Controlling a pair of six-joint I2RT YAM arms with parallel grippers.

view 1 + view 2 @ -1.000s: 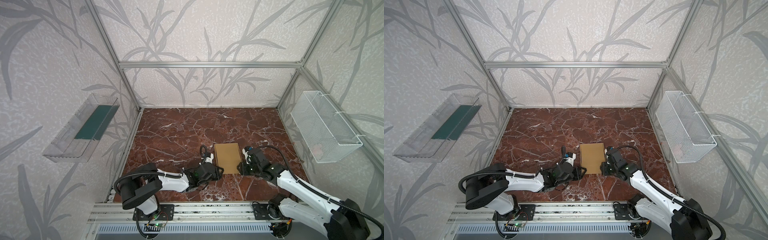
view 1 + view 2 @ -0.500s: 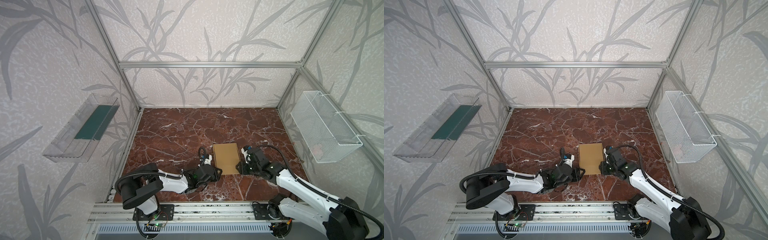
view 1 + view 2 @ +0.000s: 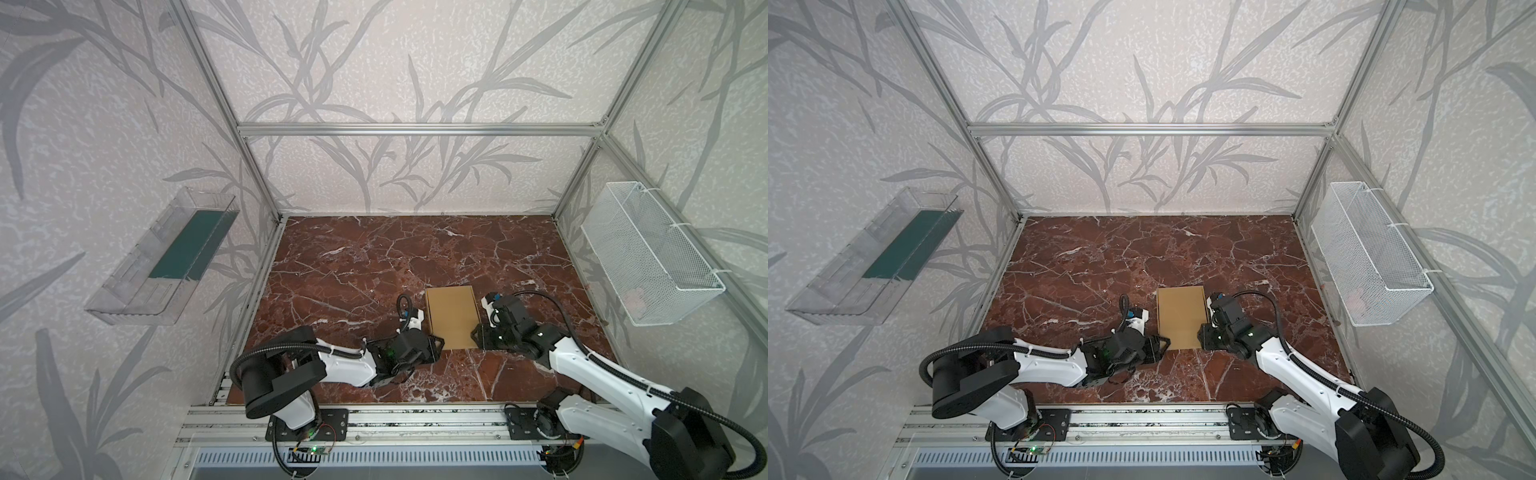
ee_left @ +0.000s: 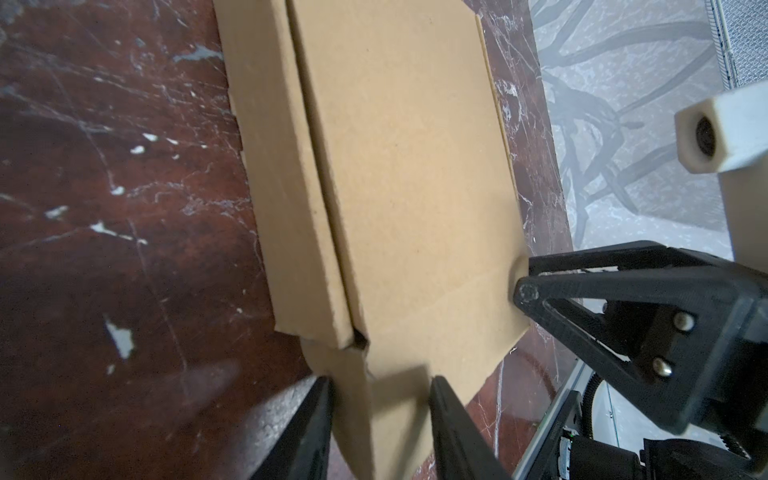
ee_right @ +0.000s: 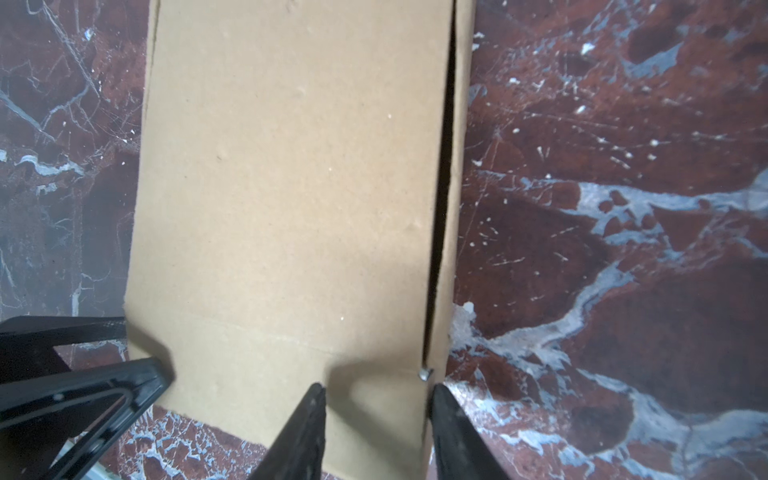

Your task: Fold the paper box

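Note:
The paper box (image 3: 451, 318) (image 3: 1181, 318) is a plain tan cardboard mailer, folded shut and lying flat on the marble floor. My left gripper (image 3: 438, 343) (image 4: 380, 395) sits low at its near-left corner. Its jaws are open and astride that corner, one finger along the side wall (image 4: 291, 208) and one over the lid. My right gripper (image 3: 476, 332) (image 5: 376, 395) mirrors it at the near-right corner. It is also open, with one finger over the lid (image 5: 291, 166) and one outside the side wall. A thin dark gap (image 5: 444, 166) runs between lid and side wall there.
A white wire basket (image 3: 648, 257) hangs on the right wall. A clear tray (image 3: 166, 257) with a green sheet hangs on the left wall. The aluminium rail (image 3: 395, 419) with both arm bases runs along the near edge. Red marble floor (image 3: 374, 257) stretches behind the box.
The right gripper has crept a little left against the box's near-right corner, and its jaws have narrowed slightly. The left gripper and the box have hardly moved.

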